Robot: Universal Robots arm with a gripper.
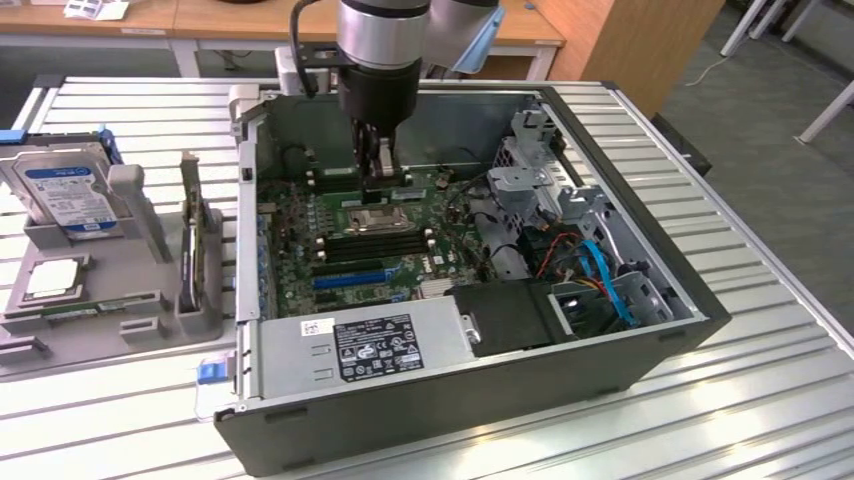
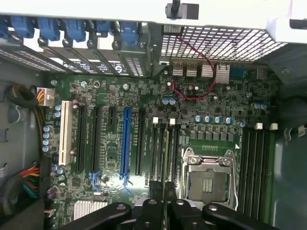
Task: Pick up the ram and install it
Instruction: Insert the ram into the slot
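Upper middle of the exterior view, gripper [image 1: 380, 172] fingers pinching the ram [image 2: 165, 160] edge-on over the motherboard [image 1: 283, 232] slots — pickup's done, seating looks undone.

Room check from my end. The work surface is a silver metal table [image 1: 747, 400] with ribbed slats. I see soft glare on the slats toward the near corner on the exterior view's right. Light is even, with no hard shadows on the bare metal. Behind the table, light wooden desks [image 1: 240, 20] run along the far side. A taller wooden cabinet side [image 1: 641, 40] stands just beside them on the exterior view's right. The floor [image 1: 761, 130] is plain grey. White furniture legs [image 1: 825, 100] stand on it at the far right edge.
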